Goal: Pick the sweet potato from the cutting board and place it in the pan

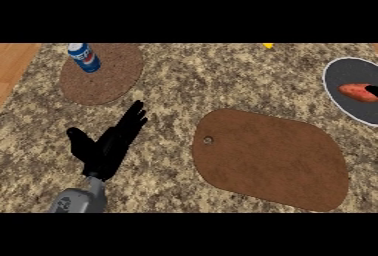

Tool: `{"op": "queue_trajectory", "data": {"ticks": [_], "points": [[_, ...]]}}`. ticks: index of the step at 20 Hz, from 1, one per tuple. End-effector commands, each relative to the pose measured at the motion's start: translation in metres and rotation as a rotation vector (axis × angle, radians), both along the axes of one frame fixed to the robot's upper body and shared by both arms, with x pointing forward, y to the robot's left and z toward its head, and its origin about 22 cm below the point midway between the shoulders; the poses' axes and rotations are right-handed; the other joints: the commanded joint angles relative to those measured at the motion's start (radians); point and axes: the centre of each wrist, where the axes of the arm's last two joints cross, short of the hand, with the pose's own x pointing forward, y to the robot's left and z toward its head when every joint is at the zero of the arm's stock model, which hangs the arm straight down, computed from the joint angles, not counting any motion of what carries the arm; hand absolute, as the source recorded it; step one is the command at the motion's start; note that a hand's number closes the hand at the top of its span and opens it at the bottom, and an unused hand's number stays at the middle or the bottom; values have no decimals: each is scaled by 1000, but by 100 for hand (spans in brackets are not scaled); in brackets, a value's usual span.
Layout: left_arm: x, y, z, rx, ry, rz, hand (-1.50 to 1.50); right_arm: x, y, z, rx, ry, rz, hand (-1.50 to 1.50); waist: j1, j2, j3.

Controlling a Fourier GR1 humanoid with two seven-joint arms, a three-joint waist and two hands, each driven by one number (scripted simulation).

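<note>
Far left of the cutting board (pixel 269 160) and beyond its far edge, seen standing on a round cork mat (pixel 103 82): a blue can (pixel 83 57), well out of the working path. Nearer, just left of the cutting board, shown resting over the speckled counter (pixel 184 65): the left hand (pixel 111 145), fingers straight and apart, thumb out to the side, holding nothing, apparently parked clear of a job better suited to the other side. Centre stage, the cutting board itself, bare across its brown top, with only a small hanging hole near its left end. Beyond the cutting board's far edge, glimpsed at the top of the view: a small yellow object (pixel 268 45), too cropped to identify. Right of the cutting board and a little beyond it, cut by the view's edge: the dark pan (pixel 341 75) with its pale rim, and lying inside it the orange sweet potato (pixel 354 91), off the cutting board altogether. Touching or just beside the sweet potato's right end, barely visible: a black sliver of the right hand (pixel 373 91), open or closed impossible to tell. Judged from this layout: placement done or nearly so, with only release and withdrawal possibly left.
</note>
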Motion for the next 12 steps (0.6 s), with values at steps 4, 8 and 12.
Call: {"op": "queue_trajectory", "data": {"ticks": [4, 8, 12], "points": [[-3, 6, -5, -6, 7, 19, 0, -31, -30, -9, 208, -75, 116, -150, -12, -6, -4], [-1, 1, 1, -1, 10, 26, 0, -64, -51, -26, 242, -75, 229, -150, -27, -10, -3], [-9, 14, -1, -9, 16, 33, 0, -98, -70, -37, 259, -96, 294, -150, -28, -16, -4]]}}
